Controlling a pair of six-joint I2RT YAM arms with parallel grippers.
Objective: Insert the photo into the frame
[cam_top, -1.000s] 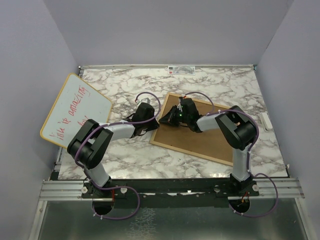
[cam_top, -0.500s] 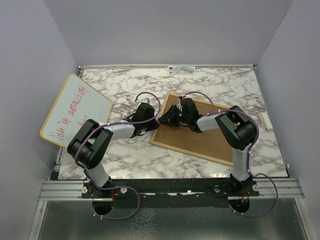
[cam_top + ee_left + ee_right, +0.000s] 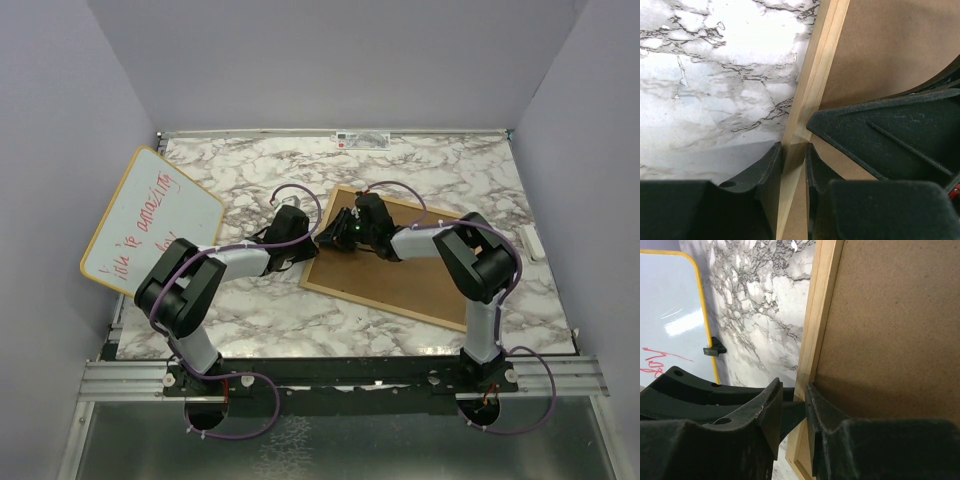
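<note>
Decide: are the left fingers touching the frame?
Touching. The left wrist view shows the left fingers clamping the frame rail, one each side.

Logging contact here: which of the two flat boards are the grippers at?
The wood-railed frame, brown back up: the left gripper and right gripper are both at one side rail. The whiteboard with red writing lies apart.

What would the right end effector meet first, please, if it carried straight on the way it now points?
Most likely the frame, whose rail already sits between the open fingers of the right end effector; the left end effector grips that rail just beyond. Depth is unclear.
</note>
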